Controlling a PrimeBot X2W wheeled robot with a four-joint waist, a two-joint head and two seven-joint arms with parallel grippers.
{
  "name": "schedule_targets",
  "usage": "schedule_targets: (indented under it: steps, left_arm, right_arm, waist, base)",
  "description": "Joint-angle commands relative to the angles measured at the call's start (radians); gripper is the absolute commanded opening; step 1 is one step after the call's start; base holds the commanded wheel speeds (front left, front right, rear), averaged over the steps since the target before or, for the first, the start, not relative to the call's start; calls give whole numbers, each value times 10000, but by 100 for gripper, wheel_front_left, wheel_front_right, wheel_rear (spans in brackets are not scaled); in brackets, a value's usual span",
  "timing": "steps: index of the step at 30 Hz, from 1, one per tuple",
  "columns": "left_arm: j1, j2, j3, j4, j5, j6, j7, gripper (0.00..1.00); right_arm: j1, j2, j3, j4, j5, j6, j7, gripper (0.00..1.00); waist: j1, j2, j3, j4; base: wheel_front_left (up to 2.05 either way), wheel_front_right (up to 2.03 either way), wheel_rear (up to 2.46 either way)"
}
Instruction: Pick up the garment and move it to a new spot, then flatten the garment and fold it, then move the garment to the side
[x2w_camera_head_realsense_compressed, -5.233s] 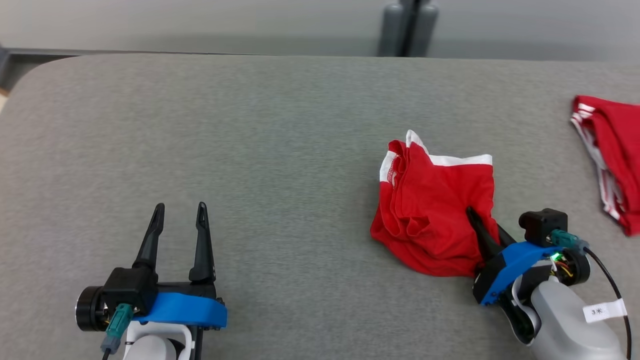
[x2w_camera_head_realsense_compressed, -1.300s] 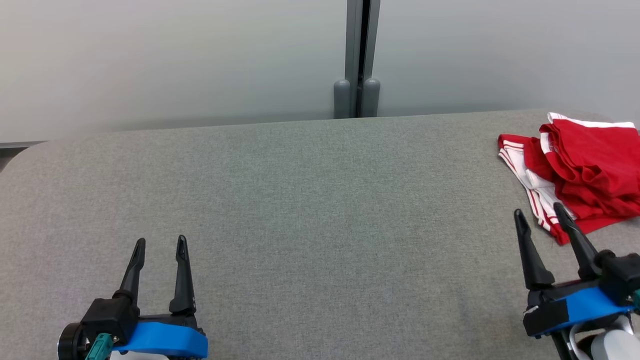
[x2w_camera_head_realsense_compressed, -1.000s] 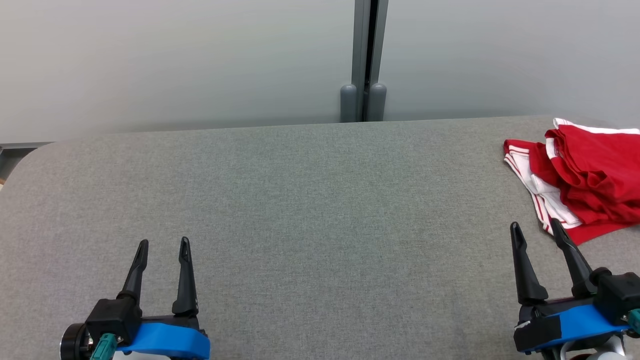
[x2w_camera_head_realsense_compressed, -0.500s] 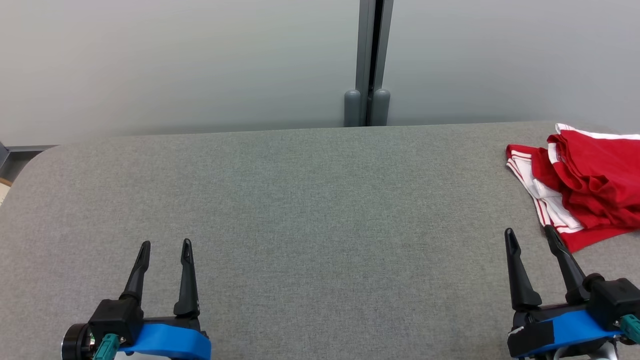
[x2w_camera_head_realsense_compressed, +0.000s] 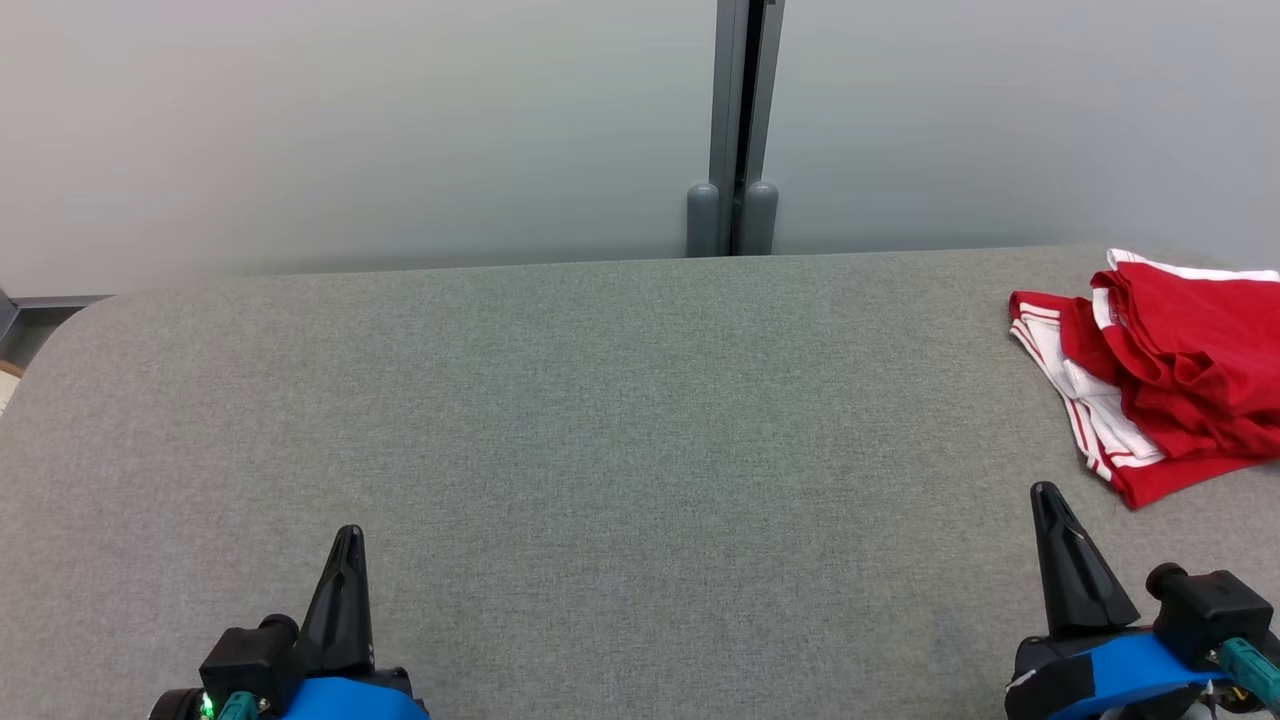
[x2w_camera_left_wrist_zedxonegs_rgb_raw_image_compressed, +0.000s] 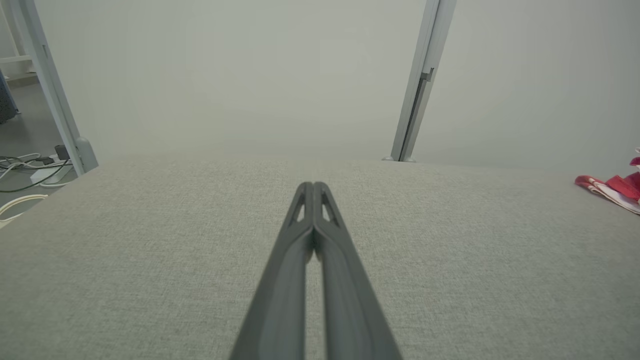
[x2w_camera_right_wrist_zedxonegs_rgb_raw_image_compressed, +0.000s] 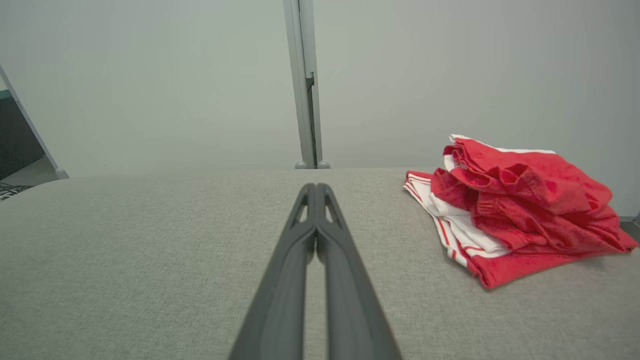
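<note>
**Both hands shut, garment parked way off to the right**

Left hand (x2w_camera_head_realsense_compressed: 346, 538) is closed, its two dark fingers pressed flat together (in its wrist view they meet right at the tips). It's at the near left of the grey surface (x2w_camera_head_realsense_compressed: 640, 400). Right hand (x2w_camera_head_realsense_compressed: 1047, 492) is the same deal: fingers shut against each other, at the near right, pointing toward the far side. Neither one is touching cloth.

The right hand is the closer of the two to the garment (x2w_camera_head_realsense_compressed: 1195, 340), with a strip of bare surface between them. The garment is a rumpled red bundle with white trim at the far right of the surface, cut off by the head view's right edge. It lies on top of a flatter red-and-white striped piece (x2w_camera_head_realsense_compressed: 1095, 435) that pokes out on its left and near side.

Behind the surface there's a pale wall (x2w_camera_head_realsense_compressed: 350, 130) with a grey post (x2w_camera_head_realsense_compressed: 735, 120) roughly in the middle.
</note>
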Motion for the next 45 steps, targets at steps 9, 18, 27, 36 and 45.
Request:
schedule_targets:
  steps: [9,18,27,36,45]
  left_arm:
    - [-235,-77,364,-58,-1838,-183,518,0]
    - [-354,-153,593,-83,-3188,-317,873,0]
    - [-476,-228,834,-98,-4567,-453,1235,0]
    - [-583,-296,1058,-111,-5808,-578,1570,0]
    - [-700,-370,1280,-120,-7058,-699,1910,0]
  right_arm:
    - [-188,20,-109,119,1976,0,407,0]
    - [-310,36,-161,243,3427,0,686,0]
    - [-443,52,-218,377,4905,0,969,0]
    - [-555,66,-276,502,6238,0,1229,0]
    - [-665,81,-334,634,7585,0,1497,0]
  waist:
    - [0,-1,-7,4]
    - [0,-1,-13,7]
    - [0,-1,-19,11]
    - [0,-1,-25,14]
    - [0,-1,-32,18]
  base:
    - [0,0,0]
    - [0,0,0]
    - [0,0,0]
    - [0,0,0]
    - [0,0,0]
